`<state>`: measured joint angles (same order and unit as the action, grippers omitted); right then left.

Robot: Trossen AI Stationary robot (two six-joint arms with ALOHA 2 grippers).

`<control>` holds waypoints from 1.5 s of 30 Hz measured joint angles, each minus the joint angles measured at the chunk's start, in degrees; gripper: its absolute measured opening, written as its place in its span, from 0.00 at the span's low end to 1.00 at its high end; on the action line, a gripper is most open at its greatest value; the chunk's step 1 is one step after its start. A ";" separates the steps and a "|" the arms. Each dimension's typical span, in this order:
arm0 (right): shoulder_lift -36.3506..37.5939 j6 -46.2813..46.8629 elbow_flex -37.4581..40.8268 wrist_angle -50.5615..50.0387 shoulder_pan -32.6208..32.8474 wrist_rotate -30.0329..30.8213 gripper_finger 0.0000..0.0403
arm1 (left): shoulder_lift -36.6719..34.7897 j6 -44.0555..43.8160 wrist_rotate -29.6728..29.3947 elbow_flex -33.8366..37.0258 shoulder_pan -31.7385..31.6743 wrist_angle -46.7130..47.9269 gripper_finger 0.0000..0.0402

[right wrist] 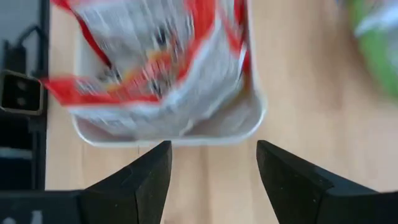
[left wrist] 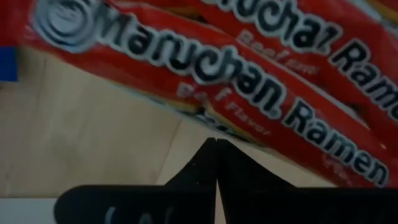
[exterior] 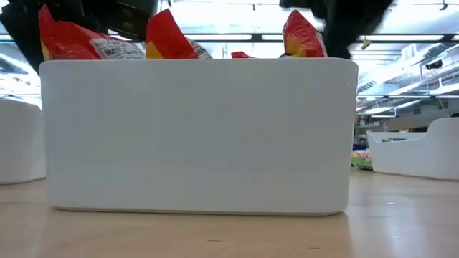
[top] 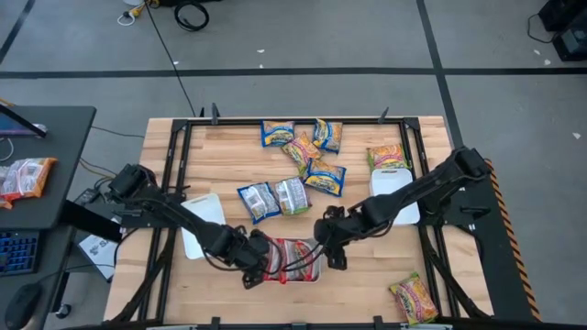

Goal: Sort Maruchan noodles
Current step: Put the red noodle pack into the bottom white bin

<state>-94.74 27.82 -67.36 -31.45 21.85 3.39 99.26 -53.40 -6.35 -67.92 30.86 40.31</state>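
Nearest you, at the bench's front right corner, one yellow-green packet [top: 415, 299] lies alone, well apart from both arms. Just behind the front edge, the middle tray [top: 316, 277] holds the red packets [top: 295, 258], which stand crumpled above its white wall in the low view. Your left gripper [top: 265, 264] sits at that tray's left end with its fingers [left wrist: 199, 171] pressed together on nothing; the red packets lie just ahead of its tips, close enough that their lettering fills its wrist view. Your right gripper [top: 327, 249] hangs at the tray's right end, fingers [right wrist: 149, 171] spread wide and empty, with the tray's near wall and the red packets just beyond them. Two more white trays flank the work: the left tray [top: 200, 223] and the right tray [top: 393, 194]. Farther back, mid-bench, the blue packets [top: 259, 201] lie loose among other kinds, and the farthest cluster [top: 303, 137] sits near the back edge.
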 joint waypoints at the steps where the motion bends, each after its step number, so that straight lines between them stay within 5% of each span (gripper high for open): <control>1: 0.29 -1.14 -1.30 -0.34 0.01 0.98 0.60 | -0.02 -0.07 -0.07 0.00 -0.01 -0.19 0.02; 10: 0.24 -6.95 -4.03 16.85 -0.39 4.57 0.60 | 0.00 -0.16 -1.02 0.00 -0.57 -2.52 0.02; 23: 0.13 1.06 4.88 18.41 -2.05 -2.81 0.57 | 0.00 -1.21 -2.75 0.00 -1.56 -4.99 0.02; 33: 0.13 1.09 2.34 21.20 1.01 -0.63 0.55 | 0.00 -1.91 -2.64 0.02 -1.56 -4.50 0.02; 38: 0.14 0.58 1.54 22.97 1.82 -0.26 0.40 | 0.00 -2.98 -2.43 0.04 -1.52 -4.48 0.02; 45: 0.14 -0.56 4.25 19.97 1.73 5.08 0.03 | 0.00 -3.03 -2.45 0.04 -1.39 -4.98 0.02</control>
<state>-94.60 27.26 -63.11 -11.48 23.57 8.48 99.26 -56.42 -8.80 -67.88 29.47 35.33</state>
